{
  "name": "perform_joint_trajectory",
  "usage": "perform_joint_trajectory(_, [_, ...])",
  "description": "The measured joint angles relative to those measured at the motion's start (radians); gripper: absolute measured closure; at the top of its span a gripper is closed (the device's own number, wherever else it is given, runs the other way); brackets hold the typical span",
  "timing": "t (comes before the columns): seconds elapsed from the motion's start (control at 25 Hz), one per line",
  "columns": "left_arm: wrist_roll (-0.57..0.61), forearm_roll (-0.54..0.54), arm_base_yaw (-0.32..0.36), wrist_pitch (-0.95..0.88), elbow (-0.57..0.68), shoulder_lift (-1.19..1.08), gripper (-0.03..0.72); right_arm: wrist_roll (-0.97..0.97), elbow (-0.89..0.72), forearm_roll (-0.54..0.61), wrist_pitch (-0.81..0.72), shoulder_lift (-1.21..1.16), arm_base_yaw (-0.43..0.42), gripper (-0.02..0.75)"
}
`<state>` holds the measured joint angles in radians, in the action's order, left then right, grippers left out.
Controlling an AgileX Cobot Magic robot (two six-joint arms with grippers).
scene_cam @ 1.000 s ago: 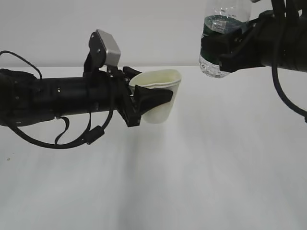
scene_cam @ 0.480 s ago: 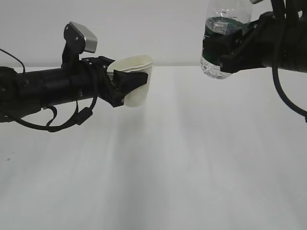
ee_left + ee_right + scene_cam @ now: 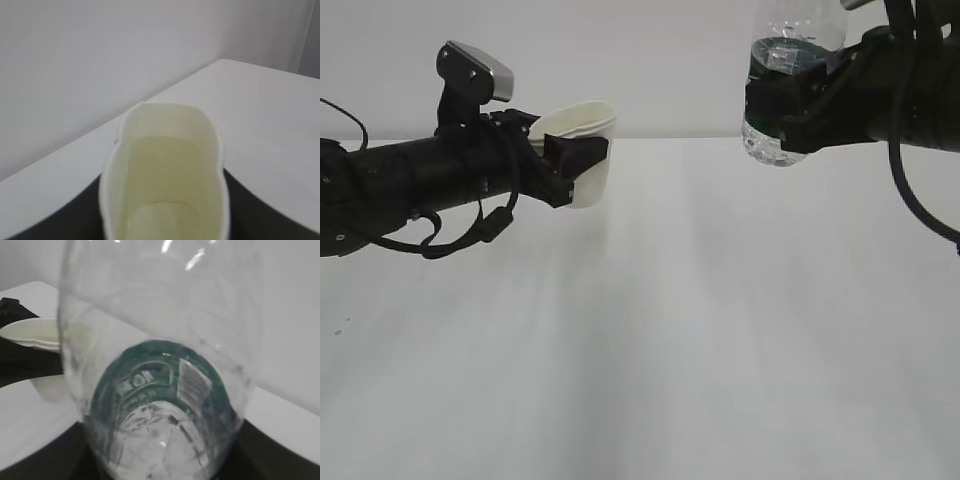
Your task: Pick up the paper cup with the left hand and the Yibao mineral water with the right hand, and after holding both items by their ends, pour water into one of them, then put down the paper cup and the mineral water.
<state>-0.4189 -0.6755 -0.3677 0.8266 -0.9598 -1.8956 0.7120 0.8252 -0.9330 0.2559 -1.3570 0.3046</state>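
Gripping paper cup (image 3: 582, 150) and bottle (image 3: 782, 75) aloft.

The small tapered paper cup (image 3: 586, 150) is white outside and cream-yellow inside (image 3: 165, 185). The clear ribbed plastic bottle (image 3: 782, 80) carries a dark green label band (image 3: 160, 375) with white lettering. The tabletop (image 3: 670, 330) is plain white.

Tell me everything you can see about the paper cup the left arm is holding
The paper cup is small, white outside and cream-yellow inside, tapering to a narrower base. The left gripper clamps its sides, squeezing the rolled rim from round into a flattened oval, clearest in the left wrist view. It hangs in the air above the white table, mouth up and slightly tilted, touching only the gripper. I cannot tell whether it holds water.
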Motion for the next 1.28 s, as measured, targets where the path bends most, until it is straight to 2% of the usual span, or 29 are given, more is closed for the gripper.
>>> perform_joint_trajectory(0.64, [0.145,0.237,0.007,-0.106,0.005,0.0,0.352,0.0,0.0,0.0,-0.002,0.0,0.0,0.32])
perform_joint_trajectory(1.28, [0.208,0.351,0.03,-0.124,0.005,0.0,0.353,0.0,0.0,0.0,-0.003,0.0,0.0,0.32])
